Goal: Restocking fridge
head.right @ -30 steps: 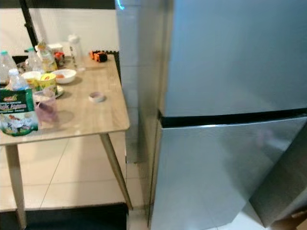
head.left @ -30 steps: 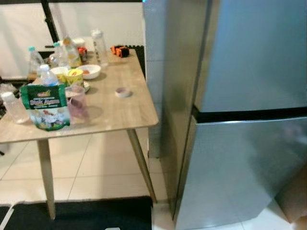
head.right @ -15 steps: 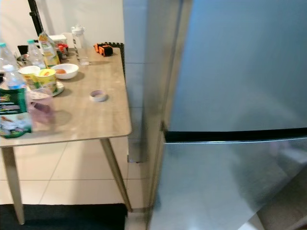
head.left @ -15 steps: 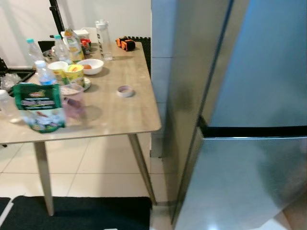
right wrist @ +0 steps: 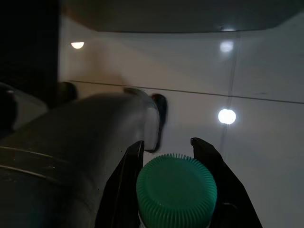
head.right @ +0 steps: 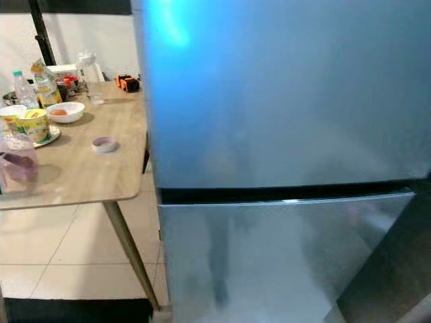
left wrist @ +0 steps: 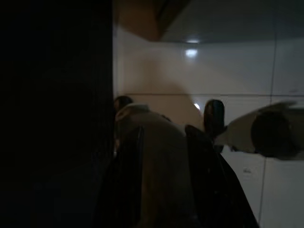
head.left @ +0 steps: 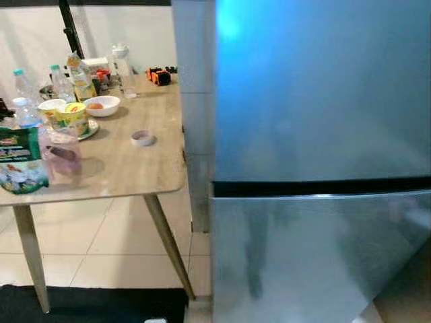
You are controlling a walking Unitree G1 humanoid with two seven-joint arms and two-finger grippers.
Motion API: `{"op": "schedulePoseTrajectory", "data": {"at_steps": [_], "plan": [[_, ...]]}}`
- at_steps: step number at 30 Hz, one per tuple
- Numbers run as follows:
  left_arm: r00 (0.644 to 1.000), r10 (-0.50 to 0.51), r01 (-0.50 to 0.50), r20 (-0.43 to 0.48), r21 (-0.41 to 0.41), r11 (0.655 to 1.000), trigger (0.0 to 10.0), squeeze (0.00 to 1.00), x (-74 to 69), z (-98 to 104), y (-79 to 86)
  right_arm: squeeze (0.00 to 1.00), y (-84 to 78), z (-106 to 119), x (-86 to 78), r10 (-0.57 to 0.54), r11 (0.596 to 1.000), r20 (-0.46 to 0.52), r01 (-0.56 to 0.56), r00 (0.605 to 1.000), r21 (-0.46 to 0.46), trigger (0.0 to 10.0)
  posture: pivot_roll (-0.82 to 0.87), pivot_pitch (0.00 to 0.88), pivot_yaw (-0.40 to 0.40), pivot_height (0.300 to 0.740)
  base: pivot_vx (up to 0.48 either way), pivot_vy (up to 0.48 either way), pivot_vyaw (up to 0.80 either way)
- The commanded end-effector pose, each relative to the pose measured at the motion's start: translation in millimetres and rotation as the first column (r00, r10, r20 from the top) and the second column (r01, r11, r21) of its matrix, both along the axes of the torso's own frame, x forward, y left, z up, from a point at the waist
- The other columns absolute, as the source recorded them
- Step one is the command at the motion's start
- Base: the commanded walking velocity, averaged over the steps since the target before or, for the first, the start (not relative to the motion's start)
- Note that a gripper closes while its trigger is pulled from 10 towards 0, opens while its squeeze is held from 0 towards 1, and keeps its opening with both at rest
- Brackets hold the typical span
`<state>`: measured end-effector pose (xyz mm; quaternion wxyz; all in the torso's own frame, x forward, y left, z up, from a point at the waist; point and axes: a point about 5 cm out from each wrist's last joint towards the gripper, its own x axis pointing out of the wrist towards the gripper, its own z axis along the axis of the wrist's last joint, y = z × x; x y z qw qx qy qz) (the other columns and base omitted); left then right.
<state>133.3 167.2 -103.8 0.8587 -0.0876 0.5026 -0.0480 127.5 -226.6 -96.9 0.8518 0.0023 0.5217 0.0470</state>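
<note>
Now one silver fridge (head.left: 316, 168) with two closed doors stands just beside one wooden table (head.left: 128, 168), which carries several bottles (at least three), one white bowl (head.left: 102, 105), three cups and one green snack bag (head.left: 20, 161). One green-capped bottle (right wrist: 176, 187) sits between the two black fingers of the right gripper (right wrist: 166, 147), which clamp it at the neck. The left gripper (left wrist: 164, 137) is open.

R gripper (right wrist: 164, 147) clamped on green-capped bottle (right wrist: 176, 187); L gripper (left wrist: 164, 137) fingers apart.
</note>
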Motion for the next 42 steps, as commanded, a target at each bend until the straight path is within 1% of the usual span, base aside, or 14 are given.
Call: {"op": "schedulePoseTrajectory", "data": {"at_steps": [1, 6, 10, 16, 19, 22, 26, 29, 33, 37, 39, 40, 41, 42], "plan": [[1.000, -0.009, 0.009, -0.023, 0.005, 1.000, 10.0, 0.00, -4.9, -1.9, 0.5, 0.00, -1.0, 0.3, 0.6, -0.005, 1.000, -0.002, 0.005, 1.000, -0.003, 10.0, -0.08, 0.000, -0.011, 0.740, 0.000, -0.461, 0.00], [1.000, -0.007, 0.007, -0.023, 0.005, 1.000, 10.0, 0.00, -5.1, -1.9, 0.4, 0.00, -0.9, 0.3, 0.7, -0.005, 1.000, -0.002, 0.005, 1.000, -0.003, 10.0, -0.08, 0.000, -0.011, 0.740, 0.000, -0.459, 0.00], [1.000, 0.011, -0.010, -0.026, 0.016, 1.000, 10.0, 0.00, -5.0, -2.0, 1.9, 0.00, -0.6, 0.3, 1.1, -0.003, 1.000, -0.003, 0.003, 1.000, -0.003, 10.0, -0.08, 0.000, -0.011, 0.740, 0.000, 0.000, 0.00], [0.999, 0.034, -0.032, -0.027, 0.062, 0.998, 10.0, 0.00, -6.0, -2.1, 9.0, 0.00, -0.1, 0.7, 1.9, -0.001, 1.000, 0.001, 0.001, 1.000, 0.007, 10.0, -0.08, 0.000, -0.011, 0.740, 0.000, 0.000, 0.00], [0.998, 0.051, -0.049, -0.026, 0.076, 0.996, 10.0, 0.00, -6.6, -2.0, 12.7, 0.00, 0.8, 1.4, 2.8, 0.024, 0.999, 0.010, -0.024, 1.000, 0.020, 10.0, -0.08, 0.000, -0.013, 0.740, 0.000, 0.000, 0.00], [0.997, 0.078, -0.076, -0.019, 0.096, 0.993, 10.0, 0.00, -5.8, -1.3, 18.0, 0.00, 1.5, 1.6, 3.1, 0.046, 0.999, 0.009, -0.046, 0.999, 0.027, 10.0, -0.08, 0.000, -0.013, 0.740, 0.000, 0.000, 0.77], [0.991, 0.137, -0.137, 0.012, 0.117, 0.984, 10.0, 0.00, -1.5, 1.4, 27.0, 0.00, 0.3, 1.6, 3.2, 0.025, 0.999, 0.010, -0.026, 1.000, 0.024, 10.0, -0.08, 0.000, -0.015, 0.740, 0.000, 0.000, 0.77], [0.988, 0.150, -0.153, 0.027, 0.134, 0.979, 10.0, 0.00, 1.2, 2.9, 31.1, 0.00, 0.0, 1.6, 3.3, 0.018, 1.000, 0.009, -0.018, 1.000, 0.020, 10.0, -0.07, 0.000, -0.015, 0.740, 0.000, 0.000, 0.00], [0.974, 0.208, -0.219, 0.088, 0.142, 0.965, 10.0, 0.00, 11.4, 8.9, 42.0, 0.00, -0.7, 2.1, 4.8, 0.014, 1.000, 0.013, -0.014, 1.000, 0.013, 10.0, -0.07, 0.000, -0.015, 0.740, 0.000, 0.000, 0.00], [0.972, 0.213, -0.225, 0.097, 0.141, 0.964, 10.0, 0.00, 12.8, 9.8, 43.4, 0.00, -0.5, 2.1, 4.9, 0.015, 1.000, 0.013, -0.015, 1.000, 0.013, 10.0, -0.08, 0.000, -0.012, 0.740, 0.000, 0.000, 0.00], [0.940, 0.291, -0.317, 0.176, 0.138, 0.938, 10.0, 0.00, 23.6, 17.8, 57.1, 0.00, -0.6, 2.1, 4.6, 0.012, 1.000, 0.014, -0.012, 1.000, 0.013, 10.0, -0.08, 0.000, -0.012, 0.740, 0.000, 0.000, 0.00], [0.916, 0.332, -0.368, 0.225, 0.140, 0.919, 10.0, 0.00, 29.5, 23.1, 65.5, 0.00, -0.6, 2.0, 4.4, 0.011, 1.000, 0.014, -0.011, 1.000, 0.014, 10.0, -0.08, 0.000, -0.012, 0.740, 0.000, 0.000, 0.00], [0.868, 0.403, -0.451, 0.291, 0.119, 0.885, 10.0, 0.00, 37.8, 31.3, 78.2, 0.00, -0.7, 2.0, 4.2, 0.010, 1.000, 0.014, -0.010, 1.000, 0.014, 10.0, -0.08, 0.000, -0.012, 0.740, 0.000, 0.000, 0.00], [0.868, 0.403, -0.451, 0.291, 0.119, 0.885, 10.0, 0.00, 37.8, 31.3, 78.2, 0.00, -0.7, 2.0, 4.2, 0.010, 1.000, 0.014, -0.010, 1.000, 0.014, 10.0, -0.08, 0.000, -0.012, 0.740, 0.000, 0.000, 0.00]]}}
